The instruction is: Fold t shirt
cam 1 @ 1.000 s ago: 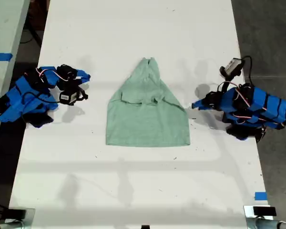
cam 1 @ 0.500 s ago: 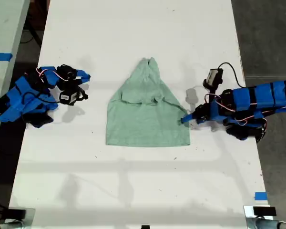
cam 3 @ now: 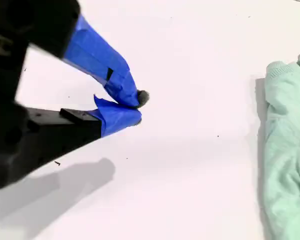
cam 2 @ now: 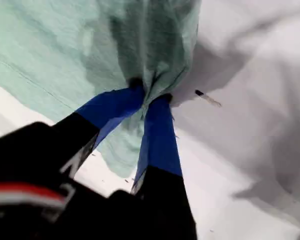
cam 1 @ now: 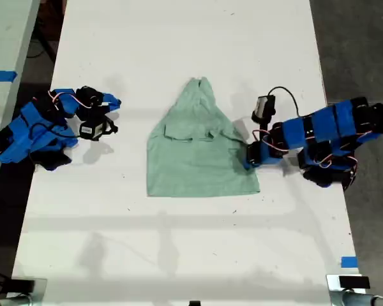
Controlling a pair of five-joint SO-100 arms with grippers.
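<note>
So the t shirt (cam 1: 201,150) is laid out flat on the white desk (cam 1: 179,255), partly folded, narrowing to a point at the far end and wide at the near hem. My first gripper (cam 1: 247,157) is clamped right onto the edge of the shirt on the exterior view's right; in the first wrist view the blue-taped fingers (cam 2: 160,130) are pinched together with a bunch of mint fabric (cam 2: 140,50) caught between the tips, and the cloth is puckered up around the pinch. That side edge looks a bit rumpled just beside the gripper, while the rest of the shirt is spread smooth away from it. My second gripper (cam 1: 113,115) is parked on the desk well apart from the shirt, on the exterior view's left, with nothing held; its taped tips (cam 3: 125,100) are seen closed against each other in the second wrist view, and only the shirt's edge (cam 3: 285,150) shows off to the side, beyond a stretch of bare desk in front of the tips.
</note>
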